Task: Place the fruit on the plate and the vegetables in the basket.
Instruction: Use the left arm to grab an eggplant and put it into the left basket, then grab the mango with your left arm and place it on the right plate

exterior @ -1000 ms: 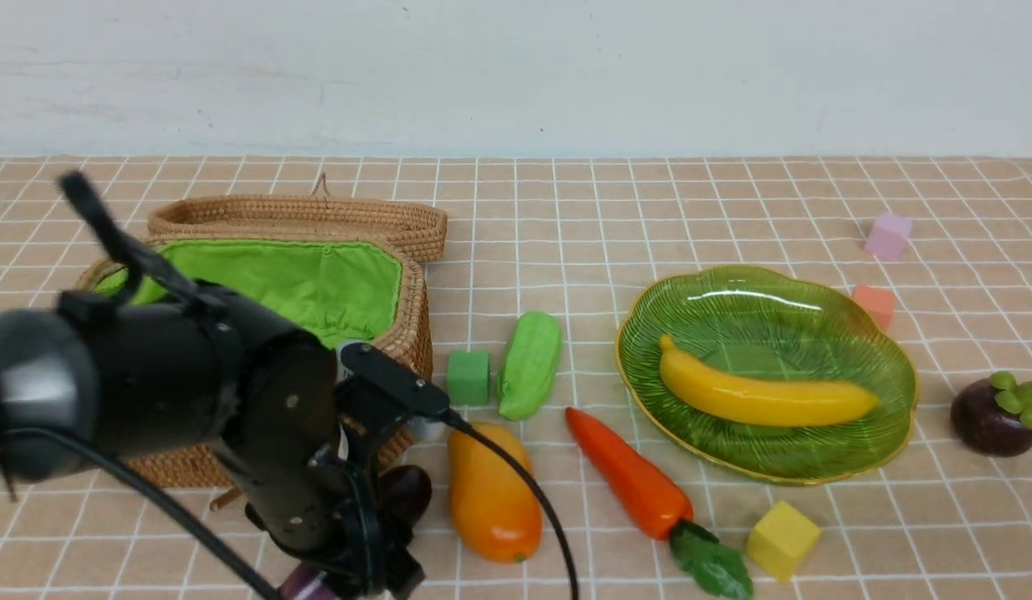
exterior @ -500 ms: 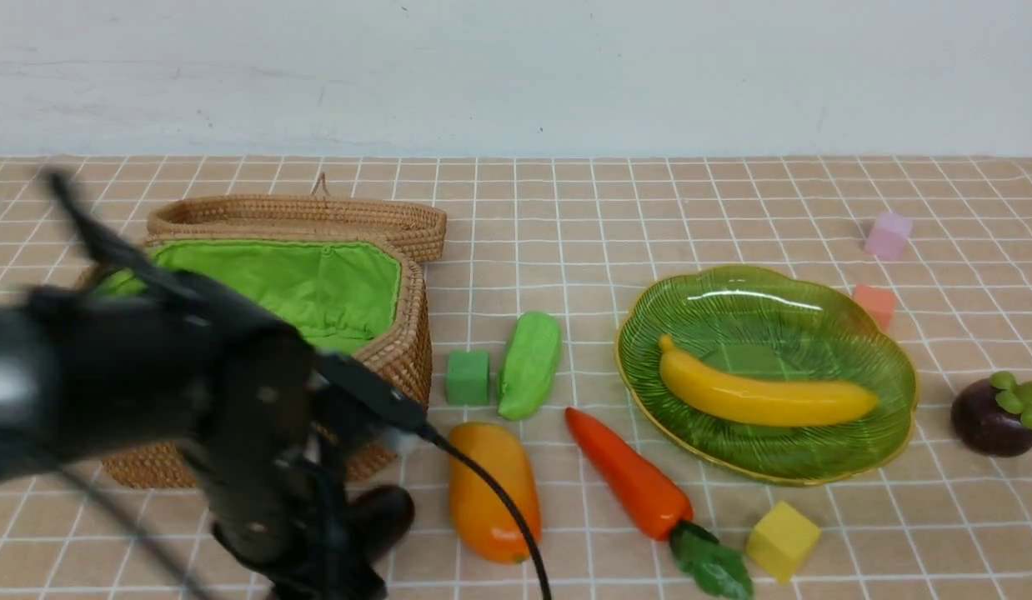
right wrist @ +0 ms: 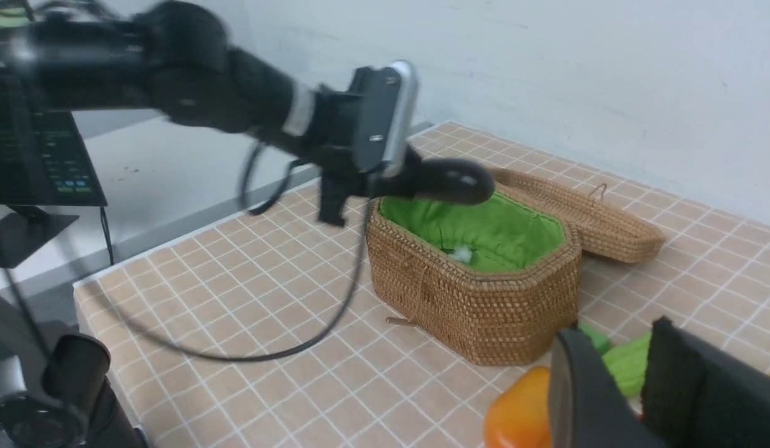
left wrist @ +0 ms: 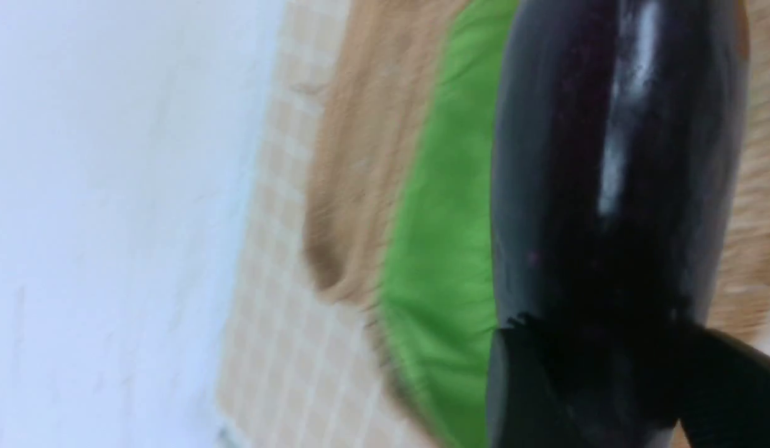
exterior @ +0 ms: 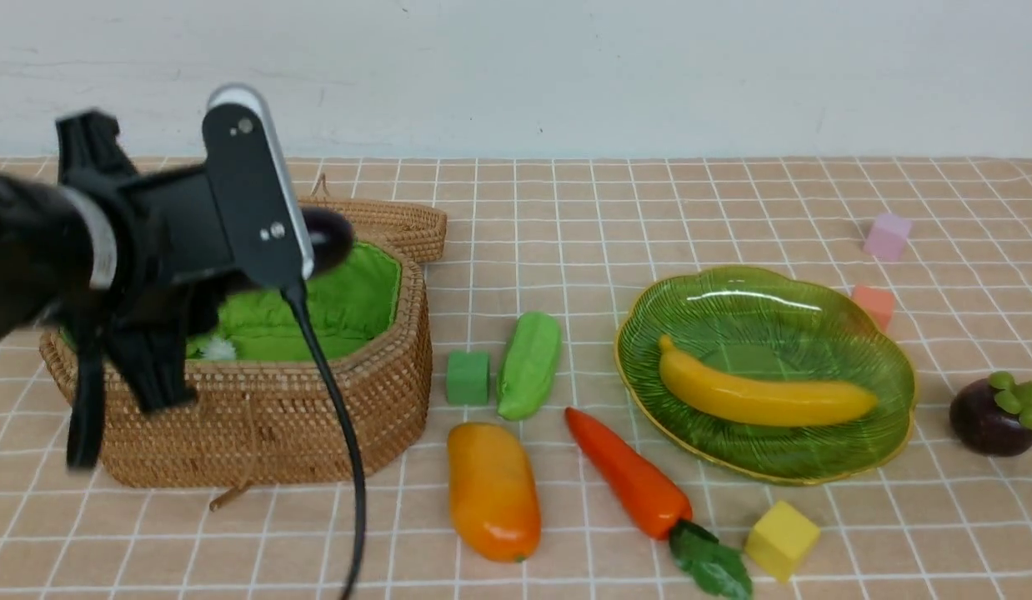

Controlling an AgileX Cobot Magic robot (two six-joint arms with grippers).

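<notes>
My left gripper [left wrist: 609,336] is shut on the glossy dark purple eggplant [left wrist: 615,155] and holds it over the open wicker basket [exterior: 258,417] with green lining; the eggplant's tip [exterior: 328,237] sticks out past the wrist camera. The banana [exterior: 762,396] lies on the green glass plate [exterior: 816,287]. The mango [exterior: 493,490], carrot [exterior: 628,475] and cucumber [exterior: 530,364] lie on the table between basket and plate. The mangosteen [exterior: 995,414] sits right of the plate. My right gripper [right wrist: 615,333] is open and empty, held high; it is out of the front view.
The basket's lid [exterior: 391,221] lies behind it. A green cube [exterior: 468,377] sits beside the cucumber, a yellow cube [exterior: 781,539] near the carrot's leaves, and a pink cube [exterior: 888,236] and a salmon cube [exterior: 874,304] behind the plate. The left arm's cable [exterior: 341,433] hangs before the basket.
My left arm has lifted the eggplant from the table in front of the basket and swung it up and back, over the basket's opening. The other things have not moved.
</notes>
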